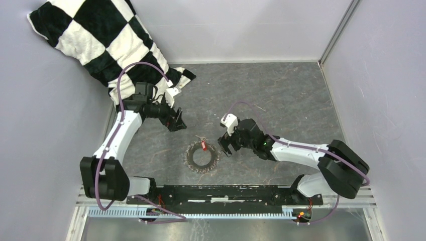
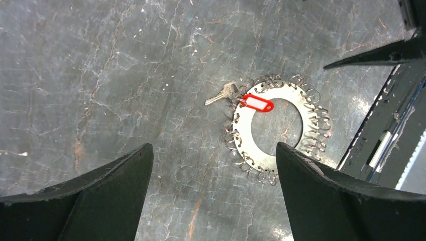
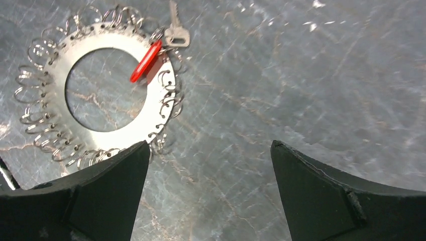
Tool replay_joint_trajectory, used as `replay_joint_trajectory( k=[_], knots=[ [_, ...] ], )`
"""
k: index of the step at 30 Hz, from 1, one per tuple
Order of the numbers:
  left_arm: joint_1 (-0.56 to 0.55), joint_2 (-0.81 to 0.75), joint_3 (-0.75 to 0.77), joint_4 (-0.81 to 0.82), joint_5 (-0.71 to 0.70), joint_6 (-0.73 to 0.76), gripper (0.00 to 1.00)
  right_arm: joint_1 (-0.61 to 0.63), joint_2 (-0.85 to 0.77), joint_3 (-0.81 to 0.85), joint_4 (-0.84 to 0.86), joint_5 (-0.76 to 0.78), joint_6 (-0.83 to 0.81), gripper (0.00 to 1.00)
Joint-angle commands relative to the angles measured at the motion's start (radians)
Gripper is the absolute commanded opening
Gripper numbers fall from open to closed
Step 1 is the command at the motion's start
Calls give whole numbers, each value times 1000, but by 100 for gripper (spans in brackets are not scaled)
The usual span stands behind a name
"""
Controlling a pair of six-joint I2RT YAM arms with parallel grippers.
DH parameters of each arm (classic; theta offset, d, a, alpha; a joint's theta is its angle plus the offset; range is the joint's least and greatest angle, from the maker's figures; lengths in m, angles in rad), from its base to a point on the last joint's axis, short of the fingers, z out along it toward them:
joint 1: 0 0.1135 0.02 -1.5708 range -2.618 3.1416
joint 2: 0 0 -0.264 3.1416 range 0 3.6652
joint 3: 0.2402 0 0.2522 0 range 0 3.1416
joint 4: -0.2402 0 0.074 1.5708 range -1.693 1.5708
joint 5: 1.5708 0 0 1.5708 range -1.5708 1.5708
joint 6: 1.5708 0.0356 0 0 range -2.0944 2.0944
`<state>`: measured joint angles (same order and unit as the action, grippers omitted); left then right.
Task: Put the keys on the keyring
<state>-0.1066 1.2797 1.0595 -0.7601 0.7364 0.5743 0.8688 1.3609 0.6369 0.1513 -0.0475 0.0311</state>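
Keys (image 2: pixel 257 104) rest at the keyring (image 2: pixel 246 134) rim, red tag lying across it.

Two grippers are hanging over one table (image 1: pixel 281 90): the left gripper (image 1: pixel 177 120) and the right gripper (image 1: pixel 224 145). One keyring (image 2: pixel 244 134) is lying there, its wire loops too many to count. One set of keys (image 2: pixel 257 104), a single silvery key with a single red tag, is lying at its far edge. One checkered cloth (image 1: pixel 100 35) is lying far left.

Soft, even light fills the room and shadows stay faint. The keyring (image 3: pixel 100 40) gleams white, almost washed out. Just beside it the grey table (image 3: pixel 301 75) carries pale glare streaks. Below it, the foreground goes dark and slightly soft.
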Motion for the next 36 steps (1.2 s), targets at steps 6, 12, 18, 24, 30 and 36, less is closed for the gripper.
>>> replay_joint_trajectory(
  k=[6, 12, 18, 24, 30, 36],
  knots=[
    [13, 48, 27, 9, 79, -13, 95, -46, 204, 23, 247, -246, 154, 86],
    [13, 51, -40, 6, 62, 62, 91, -74, 290, 42, 261, -357, 199, 77],
    [13, 68, -21, 0, 58, 76, 89, -70, 274, 19, 223, -421, 215, 68],
    [13, 58, -3, 10, 38, 67, 87, -44, 264, 1, 156, -380, 174, 57],
    [13, 45, 33, -3, 34, 49, 86, -15, 273, 26, 89, -323, 116, 28],
    [13, 2, 1, -53, 91, 105, 86, -13, 157, 94, 118, -318, 18, 1]
  ],
)
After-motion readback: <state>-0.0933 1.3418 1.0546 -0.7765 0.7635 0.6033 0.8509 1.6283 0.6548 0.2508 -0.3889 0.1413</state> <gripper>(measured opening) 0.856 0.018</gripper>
